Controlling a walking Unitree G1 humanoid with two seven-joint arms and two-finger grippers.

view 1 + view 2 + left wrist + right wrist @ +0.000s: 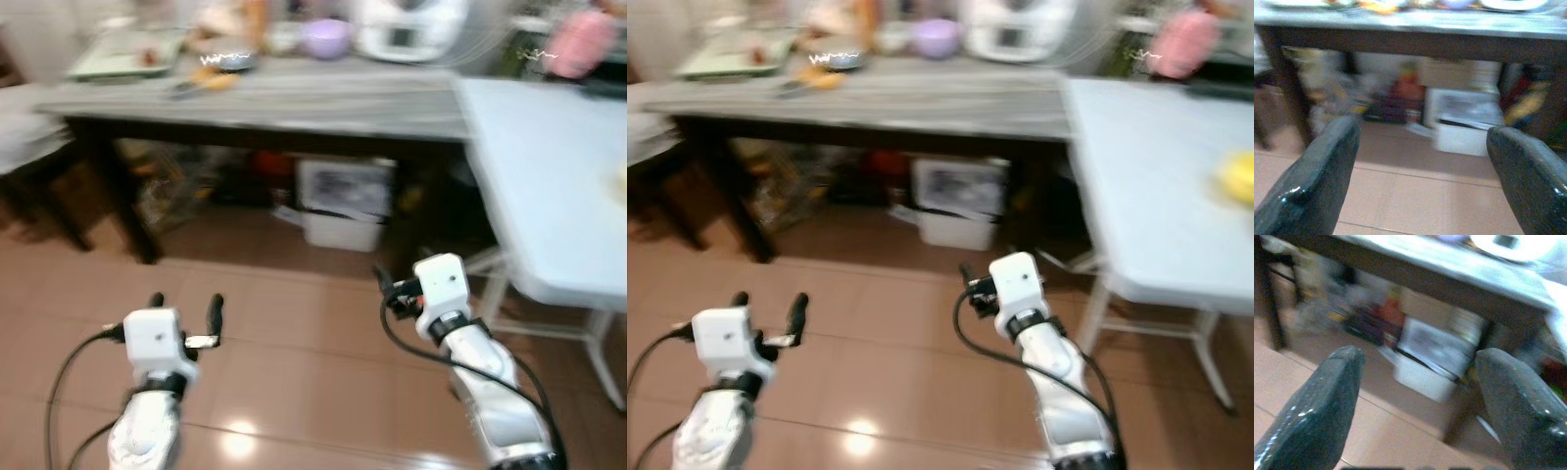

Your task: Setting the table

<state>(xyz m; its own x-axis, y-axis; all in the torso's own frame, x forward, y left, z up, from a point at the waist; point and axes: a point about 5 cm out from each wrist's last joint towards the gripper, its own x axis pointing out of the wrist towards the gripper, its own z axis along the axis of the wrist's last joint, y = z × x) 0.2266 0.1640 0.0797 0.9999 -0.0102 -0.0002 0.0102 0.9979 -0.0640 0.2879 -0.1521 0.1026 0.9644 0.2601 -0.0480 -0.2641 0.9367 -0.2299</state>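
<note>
Tabletop (294, 103), grey and long, stands across the tiled floor (294, 343) from the robot, blurred. A purple bowl (325, 37) sits at its far edge, with a white appliance (407, 27) just beside the bowl and a pale tray (122, 57) well apart from it, toward the other end. A white bin (343, 204) stands under the tabletop; a white table (549, 176) stands beside its end. Left gripper (186, 305) and right gripper (1415, 396) hover over the floor short of the tabletop, jaws wide, holding nothing.

A grey wooden table (294, 103) is bearing a purple bowl (325, 37), a white appliance (409, 26) and a green tray (127, 54); a white table (549, 176) is adjoining it.
</note>
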